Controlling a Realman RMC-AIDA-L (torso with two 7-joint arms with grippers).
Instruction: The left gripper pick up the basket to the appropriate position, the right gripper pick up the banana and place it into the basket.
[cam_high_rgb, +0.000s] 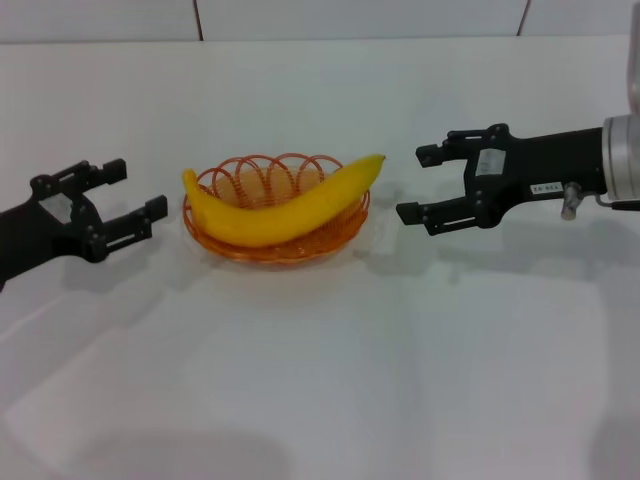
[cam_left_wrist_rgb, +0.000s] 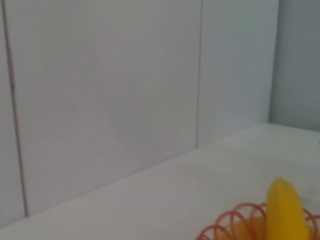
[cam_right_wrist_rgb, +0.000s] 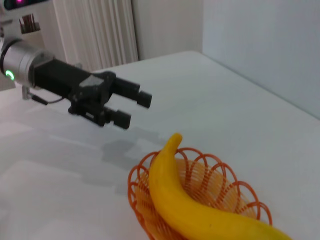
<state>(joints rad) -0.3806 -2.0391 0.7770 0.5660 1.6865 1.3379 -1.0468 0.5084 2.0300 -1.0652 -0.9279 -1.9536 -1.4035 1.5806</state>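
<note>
- Table: white, bearing all items; a pale panelled wall stands behind it. No obstruction noted between either gripper and the basket.
- Right gripper: positioned just beside the basket on the robot's right, clear of the surface by appearance, fingers spread wide and holding nothing. Its opening faces the banana's blunt end, near but not touching.
- Left gripper: positioned just beside the basket on the robot's left, fingers likewise parted wide and empty, opening toward the basket rim. No contact with the wire. It is also visible in the right wrist view, beyond the basket.
- Basket: orange wire, oval, resting on the table between the two grippers.
- Banana: yellow, lying in the basket, its long axis running across the robot's front from left to right, the blunt end rising over the rim toward the right gripper, the stem end overhanging the rim on the left.
- Assessment: the fruit is already in the basket; the placement appears complete. Both grippers sit about equally near. Any coming move is judged to be straight outward from the basket, each to its own side.
</note>
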